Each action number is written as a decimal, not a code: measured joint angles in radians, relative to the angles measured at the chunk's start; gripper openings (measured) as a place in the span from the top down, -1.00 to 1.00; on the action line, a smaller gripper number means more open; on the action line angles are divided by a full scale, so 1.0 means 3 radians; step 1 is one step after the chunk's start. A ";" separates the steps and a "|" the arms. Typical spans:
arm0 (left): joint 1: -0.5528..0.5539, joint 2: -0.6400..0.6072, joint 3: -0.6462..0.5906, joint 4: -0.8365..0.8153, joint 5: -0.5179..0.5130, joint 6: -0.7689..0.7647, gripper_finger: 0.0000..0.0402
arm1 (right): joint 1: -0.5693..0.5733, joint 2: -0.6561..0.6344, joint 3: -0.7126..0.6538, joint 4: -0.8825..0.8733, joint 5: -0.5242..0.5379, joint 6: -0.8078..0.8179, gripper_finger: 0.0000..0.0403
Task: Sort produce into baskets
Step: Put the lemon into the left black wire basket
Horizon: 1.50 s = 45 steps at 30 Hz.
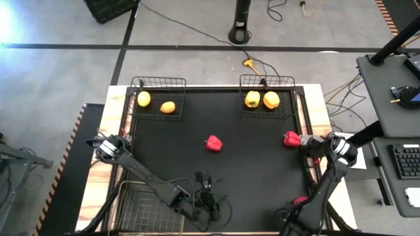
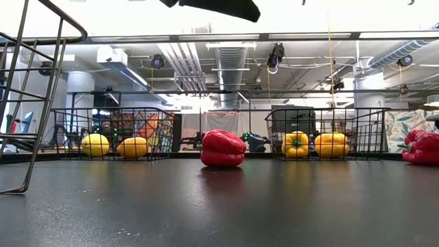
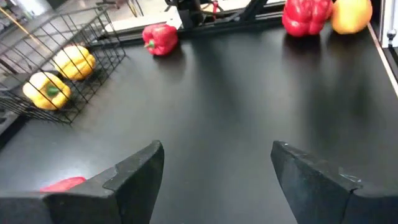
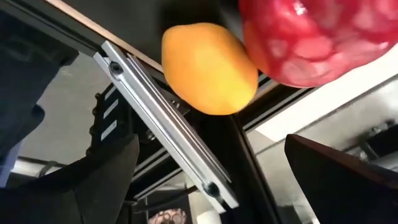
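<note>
Two yellow-orange fruits (image 1: 144, 98) lie in the far-left basket (image 1: 158, 82). Two yellow peppers (image 1: 261, 99) lie in the far-right basket (image 1: 267, 80). A third basket (image 1: 144, 210) stands at the near left. One red pepper (image 1: 214, 143) sits mid-table and another (image 1: 292, 138) near the right edge. A third red pepper (image 4: 311, 37) and an orange fruit (image 4: 208, 68) lie side by side at the near right. My right gripper (image 4: 211, 142) is open close over them, touching nothing. My left gripper (image 3: 217, 149) is open and empty, low at the near middle (image 1: 207, 196).
The black mat (image 1: 249, 170) lies bare between the centre pepper and the near edge. A metal table rail (image 4: 161, 118) runs beside the orange fruit at the right edge. Desks, a keyboard and cables stand beyond the table's right side.
</note>
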<state>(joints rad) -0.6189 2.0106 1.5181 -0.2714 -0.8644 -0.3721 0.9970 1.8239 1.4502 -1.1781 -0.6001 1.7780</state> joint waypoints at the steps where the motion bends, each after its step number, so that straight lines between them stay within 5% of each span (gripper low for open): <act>1: 0.0000 0.0005 0.0000 0.0002 0.0003 -0.0032 -0.39 | -0.0002 0.0035 0.0000 0.0018 -0.0035 0.0014 -0.96; 20: -0.0036 0.0016 0.0000 0.0008 0.0008 -0.0197 -0.39 | -0.0144 0.0678 -0.0009 0.0030 -0.0498 -0.0916 -0.96; 29: -0.0036 0.0016 -0.0004 0.0004 0.0008 -0.0192 -0.39 | -0.0256 0.0635 -0.0060 -0.0274 -0.0180 -0.1185 -0.96; 45: -0.0062 0.0016 -0.0018 -0.0053 0.0009 -0.0213 -0.39 | -0.0217 0.0568 -0.0149 -0.0309 -0.0425 -0.1313 -0.96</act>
<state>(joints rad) -0.6374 2.0155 1.5126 -0.2872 -0.8616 -0.4360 0.9318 1.9942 1.4055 -1.2709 -0.7277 1.3842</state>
